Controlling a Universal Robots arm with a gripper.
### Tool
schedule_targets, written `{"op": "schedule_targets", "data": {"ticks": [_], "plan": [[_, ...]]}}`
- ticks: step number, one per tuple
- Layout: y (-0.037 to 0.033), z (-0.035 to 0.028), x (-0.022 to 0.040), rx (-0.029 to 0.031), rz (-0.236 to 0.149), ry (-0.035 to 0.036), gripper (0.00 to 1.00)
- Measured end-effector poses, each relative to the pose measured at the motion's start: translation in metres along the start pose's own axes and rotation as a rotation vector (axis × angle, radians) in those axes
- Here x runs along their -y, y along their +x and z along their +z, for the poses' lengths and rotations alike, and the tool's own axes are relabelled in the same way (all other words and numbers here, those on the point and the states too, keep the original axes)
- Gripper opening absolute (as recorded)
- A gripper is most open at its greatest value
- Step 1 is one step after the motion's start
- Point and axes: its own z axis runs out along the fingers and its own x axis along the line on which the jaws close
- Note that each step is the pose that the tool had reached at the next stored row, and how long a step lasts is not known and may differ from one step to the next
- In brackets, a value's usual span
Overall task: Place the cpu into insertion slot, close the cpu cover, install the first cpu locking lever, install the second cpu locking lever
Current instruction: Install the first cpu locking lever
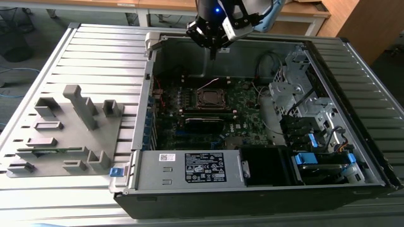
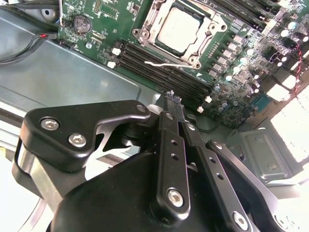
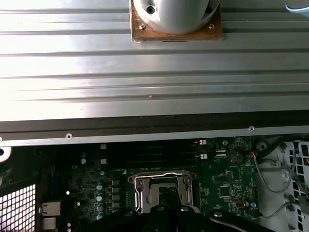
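Lever stage: cpu seated, gripper poised above the socket

The cpu (image 2: 181,29) sits in the insertion slot (image 1: 210,98) on the green board, and the cpu cover (image 2: 153,35) appears to lie down around it, though that is hard to confirm from here. A wire locking lever (image 2: 161,63) lies beside the socket, seemingly unlatched. The gripper (image 2: 173,98) hangs well above, its fingers pressed together on nothing. Latching calls for a careful descent beside the socket to catch that thin wire.

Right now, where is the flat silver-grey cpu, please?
In the second wrist view the cpu sits in the silver-rimmed square socket on the green circuit board.
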Motion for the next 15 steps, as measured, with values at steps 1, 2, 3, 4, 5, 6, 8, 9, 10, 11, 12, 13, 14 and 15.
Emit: {"op": "schedule_targets", "data": {"ticks": [1,2,3,4,5,6,8,9,10,11,12,13,14,15], "plan": [[0.0001,0.0002,0.0,0.0001,0.0,-0.0002,0.1],[0.0001,0.0003,0.0,0.0001,0.0,-0.0002,0.1],[0.0001,0.0003,0.0,0.0001,0.0,-0.0002,0.1],[0.0001,0.0003,0.0,0.0,0.0,-0.0001,0.1],[0.0001,0.0007,0.0001,0.0002,0.0,-0.0004,0.1],[0.0002,0.0013,0.0001,0.0003,0.0,-0.0006,0.1],[0.0002,0.0024,0.0003,0.0001,0.0,-0.0002,0.1],[0.0003,0.0033,0.0004,0.0001,0.0,-0.0003,0.1],[0.0004,0.0041,0.0006,0.0001,0.0,-0.0002,0.1],[0.0004,0.0049,0.0007,0.0001,0.0,-0.0003,0.1],[0.0005,0.0057,0.0008,0.0001,0.0,-0.0003,0.1],[0.0005,0.0064,0.0009,0.0001,0.0,-0.0002,0.1],[0.0006,0.0071,0.001,0.0001,0.0,-0.0002,0.1],[0.0006,0.0078,0.0011,0.0001,0.0,-0.0002,0.1]]}}
